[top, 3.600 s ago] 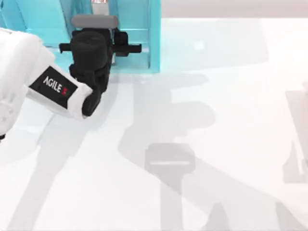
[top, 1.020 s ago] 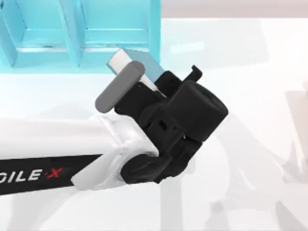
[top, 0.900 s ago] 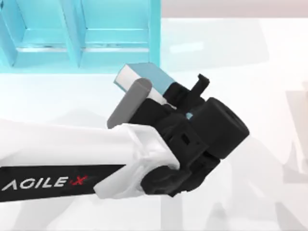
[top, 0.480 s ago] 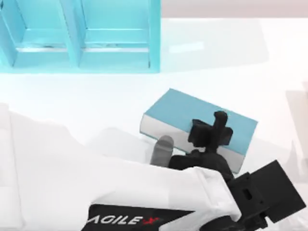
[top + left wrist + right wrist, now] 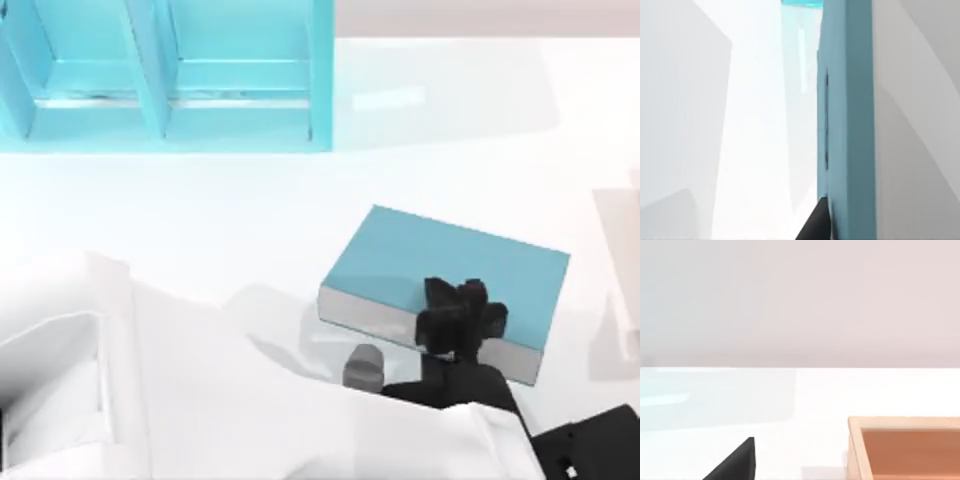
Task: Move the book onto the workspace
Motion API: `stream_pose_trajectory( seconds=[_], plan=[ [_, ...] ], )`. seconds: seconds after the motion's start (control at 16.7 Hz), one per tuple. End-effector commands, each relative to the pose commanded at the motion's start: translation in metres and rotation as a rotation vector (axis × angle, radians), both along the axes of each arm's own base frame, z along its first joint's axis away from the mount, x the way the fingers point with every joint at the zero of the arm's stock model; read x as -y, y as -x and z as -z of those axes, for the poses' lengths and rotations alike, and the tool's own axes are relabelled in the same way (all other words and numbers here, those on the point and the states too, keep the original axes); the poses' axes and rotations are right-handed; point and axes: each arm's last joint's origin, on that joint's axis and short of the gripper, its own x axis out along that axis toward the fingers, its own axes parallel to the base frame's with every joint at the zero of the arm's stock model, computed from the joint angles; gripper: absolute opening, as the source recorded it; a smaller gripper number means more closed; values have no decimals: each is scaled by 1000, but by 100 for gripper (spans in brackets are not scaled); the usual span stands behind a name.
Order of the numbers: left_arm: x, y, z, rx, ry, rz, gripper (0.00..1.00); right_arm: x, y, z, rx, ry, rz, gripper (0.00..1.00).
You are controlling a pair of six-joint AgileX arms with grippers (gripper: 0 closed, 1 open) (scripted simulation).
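Note:
The light-blue book [image 5: 450,265] lies flat and slightly angled over the white workspace [image 5: 240,215], right of centre, with its grey-white page edges facing the front. My left gripper [image 5: 456,322] is shut on the book's front edge, one black finger lying across the cover. The left wrist view looks along the book's cover [image 5: 847,115], with one dark fingertip [image 5: 816,226] against it. Whether the book rests on the table or hangs just above it is unclear. In the right wrist view a single black fingertip [image 5: 735,464] of the right gripper stands over the table.
The turquoise shelf unit [image 5: 170,80] stands at the back left with open compartments. A wooden box [image 5: 905,447] sits on the table in the right wrist view. My white left arm [image 5: 200,390] covers the front left of the table.
My left arm has carried the book out of the shelf and across to the front right. The book has gone from tilted to lying flat.

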Motion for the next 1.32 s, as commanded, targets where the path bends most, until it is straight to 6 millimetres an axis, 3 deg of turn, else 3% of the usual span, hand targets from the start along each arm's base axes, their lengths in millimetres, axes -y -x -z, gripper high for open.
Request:
stream_pose_trajectory(
  seconds=[0.84,1.14,1.32],
  plan=[
    [-1,3,2,-4,-6,-2,0,0,0,0,0,0,0,100],
    [-2,3,26,-5,-10,-3,0,0,0,0,0,0,0,100],
    [-1,3,31,-5,-4,-2,0,0,0,0,0,0,0,100]
  ],
)
